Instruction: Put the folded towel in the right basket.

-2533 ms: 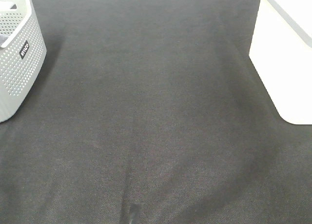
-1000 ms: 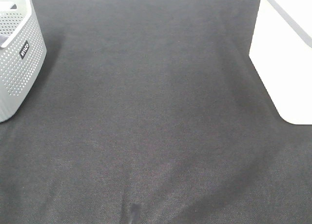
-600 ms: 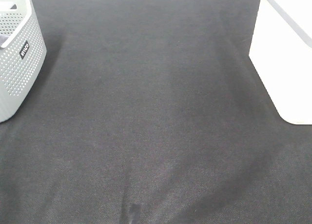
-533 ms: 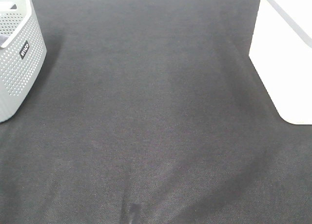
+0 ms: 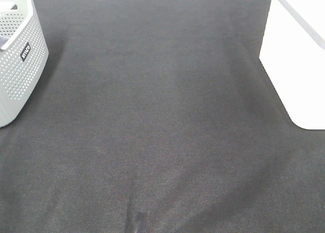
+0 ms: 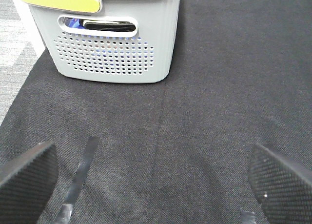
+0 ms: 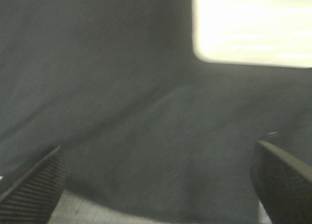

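Observation:
No folded towel shows in any view. The right basket (image 5: 299, 55) is white and stands at the table's right edge; it also shows in the right wrist view (image 7: 251, 26). My left gripper (image 6: 156, 185) is open and empty above the dark cloth, facing the grey basket. My right gripper (image 7: 158, 187) is open and empty above the cloth, facing the white basket. Neither gripper shows in the exterior high view.
A grey perforated basket (image 5: 18, 65) stands at the far left; in the left wrist view (image 6: 114, 38) it has a yellow-green rim, and dark and blue items show through its handle hole. A dark cloth (image 5: 162, 121) covers the table.

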Robot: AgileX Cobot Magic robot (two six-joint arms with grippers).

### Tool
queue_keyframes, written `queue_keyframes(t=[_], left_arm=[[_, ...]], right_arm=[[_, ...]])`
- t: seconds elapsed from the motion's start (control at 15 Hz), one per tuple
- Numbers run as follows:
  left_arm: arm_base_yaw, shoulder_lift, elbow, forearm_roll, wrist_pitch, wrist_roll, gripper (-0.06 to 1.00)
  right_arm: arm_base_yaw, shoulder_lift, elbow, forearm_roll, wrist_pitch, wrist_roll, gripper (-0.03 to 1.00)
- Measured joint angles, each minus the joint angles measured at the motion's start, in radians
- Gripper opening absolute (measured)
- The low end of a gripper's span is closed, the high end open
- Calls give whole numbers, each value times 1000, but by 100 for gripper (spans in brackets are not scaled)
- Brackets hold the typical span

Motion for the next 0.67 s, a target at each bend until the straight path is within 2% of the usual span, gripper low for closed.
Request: queue_keyframes(t=[0.13, 0.27, 0.4, 0.67], left_arm=[[0, 0, 0, 0, 0, 0, 99], [0, 0, 0, 0, 0, 0, 99], [0, 0, 0, 0, 0, 0, 99], [0, 0, 0, 0, 0, 0, 99]], right_arm=[[-22, -83, 66, 64, 0, -77, 98], [-106, -224, 97, 77, 0, -105, 98], [-144, -289, 112, 81, 0, -124, 98], [-148, -300, 137, 92, 29, -159, 98]])
